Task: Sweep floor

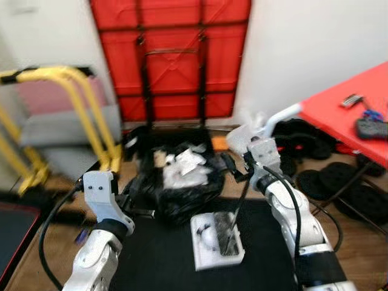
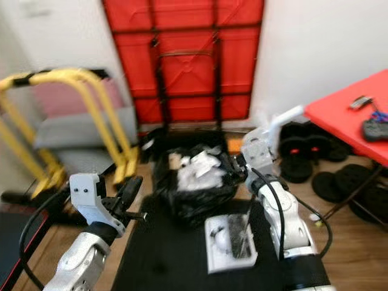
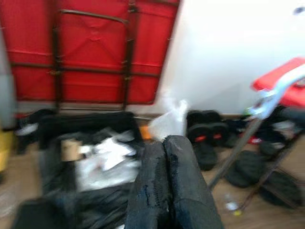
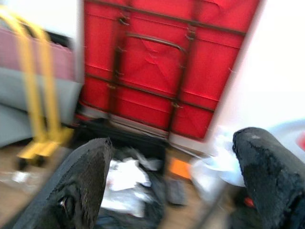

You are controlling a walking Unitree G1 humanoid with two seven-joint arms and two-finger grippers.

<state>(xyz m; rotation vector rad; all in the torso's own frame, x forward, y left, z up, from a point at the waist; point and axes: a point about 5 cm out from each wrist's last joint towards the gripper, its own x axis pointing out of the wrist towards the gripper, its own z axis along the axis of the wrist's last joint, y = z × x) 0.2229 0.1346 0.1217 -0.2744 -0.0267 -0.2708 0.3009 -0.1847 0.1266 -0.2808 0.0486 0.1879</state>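
Observation:
A white dustpan (image 1: 216,241) lies on the black mat, with a dark brush head resting in it. A thin dark rod runs from the pan up towards my right arm. A long white-grey table leg slants up to the right behind that arm. My right gripper (image 4: 171,140) is open, with nothing between its fingers. It hovers at the right edge of a black trash bag (image 1: 182,182) full of white paper scraps. My left gripper (image 3: 164,143) is shut and empty, and it sits low to the left of the bag (image 2: 194,188).
A red folded table (image 1: 173,57) leans on the wall behind the bag. A yellow tubular frame (image 1: 85,109) stands at the left. On the right is a red table (image 1: 345,115) with small items, and black weight plates (image 1: 345,182) lie under it. The floor is wood around the black mat (image 1: 157,254).

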